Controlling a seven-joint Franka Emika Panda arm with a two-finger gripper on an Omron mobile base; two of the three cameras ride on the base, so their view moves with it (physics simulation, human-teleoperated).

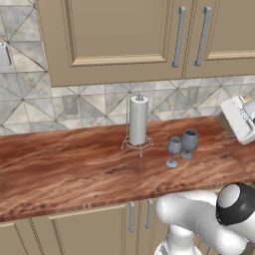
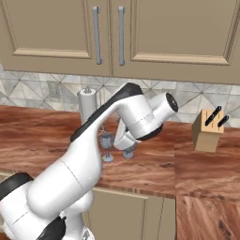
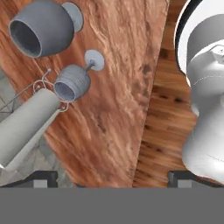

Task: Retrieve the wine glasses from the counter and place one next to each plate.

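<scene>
Jaws wide open and empty above the worktop point(image 1: 74, 164), so nothing has been fetched yet.

You have both wine glasses standing upright side by side, just right of the paper-towel roll point(image 1: 138, 119): the nearer glass point(image 1: 173, 151) and the farther glass point(image 1: 189, 143), which the hand view picks out from above at point(image 3: 74, 81) and point(image 3: 41, 28). No glass is lifted, so both placings are left to do. No plates are in view, so you cannot judge where the glasses must go. In the right base view your arm point(image 2: 93, 140) covers most of only the right-hand glass, beside a knife block point(image 2: 207, 131).
</scene>
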